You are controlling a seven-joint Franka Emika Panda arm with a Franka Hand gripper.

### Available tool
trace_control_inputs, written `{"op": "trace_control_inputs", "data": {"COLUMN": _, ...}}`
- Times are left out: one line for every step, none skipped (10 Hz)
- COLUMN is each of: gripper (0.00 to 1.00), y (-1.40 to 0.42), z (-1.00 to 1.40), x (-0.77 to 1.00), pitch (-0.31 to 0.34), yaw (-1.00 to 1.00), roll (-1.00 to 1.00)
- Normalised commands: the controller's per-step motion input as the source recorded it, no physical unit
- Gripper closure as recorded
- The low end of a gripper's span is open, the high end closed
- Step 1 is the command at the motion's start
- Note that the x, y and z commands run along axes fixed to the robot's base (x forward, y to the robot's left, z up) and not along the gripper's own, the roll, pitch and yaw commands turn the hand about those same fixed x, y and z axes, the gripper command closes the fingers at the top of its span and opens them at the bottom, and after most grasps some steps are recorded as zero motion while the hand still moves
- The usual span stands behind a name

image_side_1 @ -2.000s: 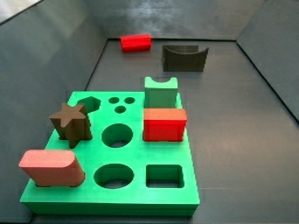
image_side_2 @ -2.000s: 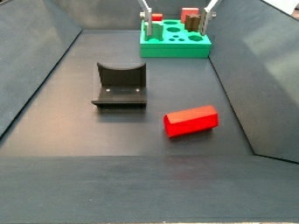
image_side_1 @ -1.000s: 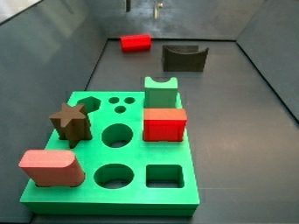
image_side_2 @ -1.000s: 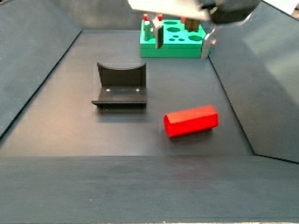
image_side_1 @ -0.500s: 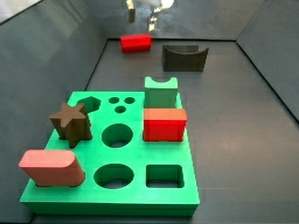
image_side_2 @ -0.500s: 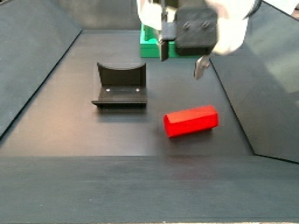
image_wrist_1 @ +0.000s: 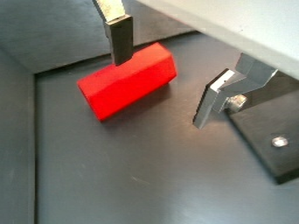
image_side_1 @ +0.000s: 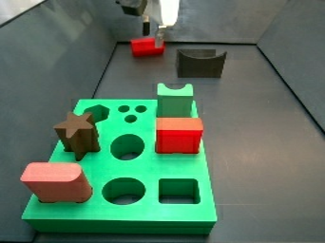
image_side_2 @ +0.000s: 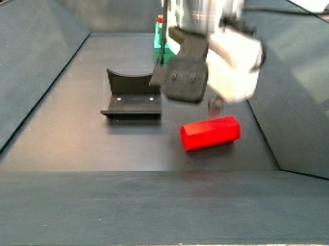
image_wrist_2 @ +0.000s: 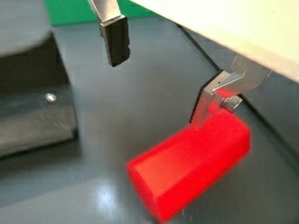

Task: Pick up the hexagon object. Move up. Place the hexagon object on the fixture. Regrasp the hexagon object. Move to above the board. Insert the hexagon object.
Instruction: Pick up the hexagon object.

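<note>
In both wrist views the claw point(image_wrist_1: 163, 83) stands wide open and holds nothing; its two fingers point(image_wrist_1: 118, 39) are above the one hexagon object point(image_wrist_1: 128, 81), which lies flat on the dark floor point(image_wrist_1: 140, 184), with one corner of the fixture point(image_wrist_1: 271, 144) close by. In a side view, one board point(image_side_1: 121, 195) fills the 6 o'clock area carrying four pieces, while the hexagon object point(image_side_1: 148, 46) lies at 12 o'clock beneath the claw point(image_side_1: 158, 28), the single fixture point(image_side_1: 200, 63) just beside it toward 1 o'clock. In a side view the hexagon object point(image_side_2: 210, 133) lies near centre toward 4 o'clock, the fixture point(image_side_2: 133, 93) at 10 o'clock and the board point(image_side_2: 162, 43) at 12 o'clock, mostly hidden by the arm.
</note>
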Motion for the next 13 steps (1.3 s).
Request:
{"op": "trace_control_inputs", "data": {"gripper": 0.00, "y": 0.37, "z": -0.39, "x": -0.18, "pitch": 0.114, "yaw": -0.63, "roll": 0.00}}
{"op": "trace_control_inputs", "data": {"gripper": 0.00, "y": 0.44, "z": -0.10, "x": -0.28, "pitch": 0.179, "yaw": -0.50, "roll": 0.00}}
{"op": "trace_control_inputs", "data": {"gripper": 0.00, "y": 0.40, "z": 0.03, "x": -0.29, "pitch": 0.116, "yaw": -0.15, "roll": -0.06}}
{"op": "trace_control_inputs", "data": {"gripper": 0.00, "y": 0.39, "z": 0.11, "x": -0.31, "pitch": 0.133, "yaw": -0.23, "roll": -0.07}}
{"op": "trace_control_inputs", "data": {"gripper": 0.00, "y": 0.28, "z": 0.05, "x": -0.08, "pitch": 0.131, "yaw": -0.24, "roll": -0.03}}
{"op": "trace_control_inputs", "data": {"gripper": 0.00, "y": 0.34, "z": -0.41, "x": 0.00, "pitch": 0.029, "yaw": -0.34, "roll": 0.00}}
{"op": "trace_control_inputs", "data": {"gripper": 0.00, "y": 0.23, "z": -0.61, "x": 0.04, "pitch": -0.010, "yaw": -0.41, "roll": 0.00}}
{"op": "trace_control_inputs", "data": {"gripper": 0.00, "y": 0.15, "z": -0.75, "x": 0.09, "pitch": -0.034, "yaw": -0.41, "roll": 0.02}}
{"op": "trace_control_inputs", "data": {"gripper": 0.00, "y": 0.11, "z": -0.82, "x": 0.13, "pitch": -0.044, "yaw": -0.34, "roll": 0.06}}
{"op": "trace_control_inputs", "data": {"gripper": 0.00, "y": 0.01, "z": -0.69, "x": 0.11, "pitch": -0.081, "yaw": -0.21, "roll": 0.07}}
{"op": "trace_control_inputs", "data": {"gripper": 0.00, "y": 0.10, "z": 0.00, "x": 0.00, "pitch": -0.089, "yaw": -0.27, "roll": -0.09}}
{"op": "trace_control_inputs", "data": {"gripper": 0.00, "y": 0.00, "z": 0.00, "x": 0.00, "pitch": 0.000, "yaw": 0.00, "roll": -0.01}}
{"op": "trace_control_inputs", "data": {"gripper": 0.00, "y": 0.00, "z": 0.00, "x": 0.00, "pitch": 0.000, "yaw": 0.00, "roll": 0.00}}
